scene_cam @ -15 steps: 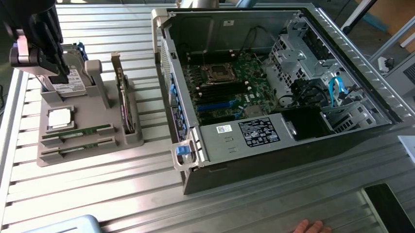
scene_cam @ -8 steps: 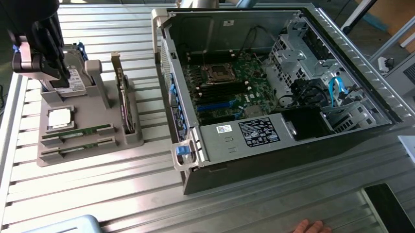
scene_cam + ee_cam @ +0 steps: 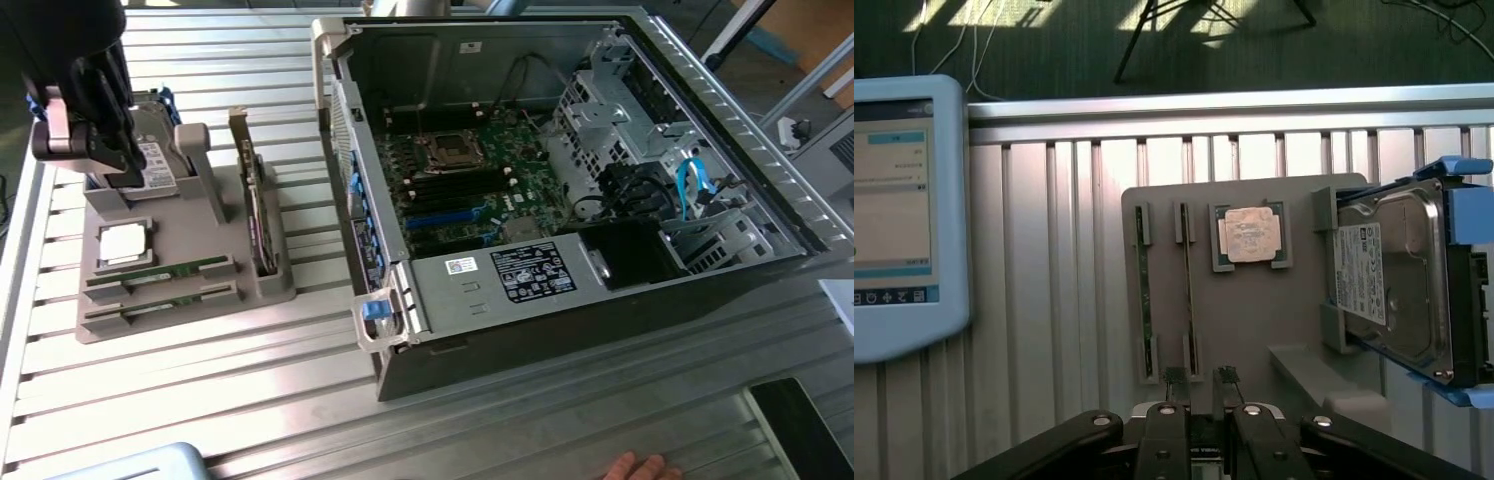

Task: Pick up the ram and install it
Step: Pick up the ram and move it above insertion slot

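Note:
Two ram sticks, thin green boards, lie on edge in the slots of a grey holder block [image 3: 1254, 320]; one stick [image 3: 1144, 300] sits beside the other [image 3: 1187, 290]. In the exterior view the same sticks [image 3: 160, 272] lie at the block's near end. My gripper [image 3: 1201, 380] hovers above the block with its dark fingertips [image 3: 1174, 380] apart and nothing between them, close to the end of the second stick. From the exterior view, the gripper [image 3: 100, 150] hangs over the block's far end, near the hard drive.
The block also carries a CPU [image 3: 1251, 235], a silver hard drive [image 3: 1394, 280] in a blue bracket and an upright expansion card [image 3: 254, 210]. An open computer case [image 3: 561, 200] with its motherboard [image 3: 461, 185] lies on the exterior view's right. A teach pendant [image 3: 904, 210] and a hand [image 3: 638, 468] are nearby.

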Available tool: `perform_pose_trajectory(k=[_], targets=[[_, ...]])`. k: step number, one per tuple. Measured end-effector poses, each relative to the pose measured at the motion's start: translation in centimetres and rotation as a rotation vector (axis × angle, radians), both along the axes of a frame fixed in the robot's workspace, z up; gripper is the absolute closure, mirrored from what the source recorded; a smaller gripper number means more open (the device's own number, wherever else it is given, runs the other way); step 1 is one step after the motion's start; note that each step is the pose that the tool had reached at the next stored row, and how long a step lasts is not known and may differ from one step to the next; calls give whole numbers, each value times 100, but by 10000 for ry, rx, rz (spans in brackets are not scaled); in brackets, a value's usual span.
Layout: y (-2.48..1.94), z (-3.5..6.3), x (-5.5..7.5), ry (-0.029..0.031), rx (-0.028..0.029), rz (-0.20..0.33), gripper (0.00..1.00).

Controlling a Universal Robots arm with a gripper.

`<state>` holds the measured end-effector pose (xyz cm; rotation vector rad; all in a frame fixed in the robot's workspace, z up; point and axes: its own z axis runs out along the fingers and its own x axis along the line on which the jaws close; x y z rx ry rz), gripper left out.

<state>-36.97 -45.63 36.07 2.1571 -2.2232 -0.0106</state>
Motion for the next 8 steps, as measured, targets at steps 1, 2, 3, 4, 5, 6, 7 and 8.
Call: perform_pose_trajectory(k=[1, 2, 3, 4, 5, 6, 7, 8], targets=[[-1, -3, 0, 5, -1, 0, 76], [-1, -4, 0, 9, -2, 1, 76], [-1, -5, 0, 9, -3, 0, 76], [-1, -6, 0, 7, -2, 0, 76], [-1, -6, 0, 7, -2, 1, 76], [-1, -7, 0, 7, -2, 1, 76], [-1, -10, 0, 6, -1, 0, 76], [-1, -16, 1, 4, 0, 0, 76]])
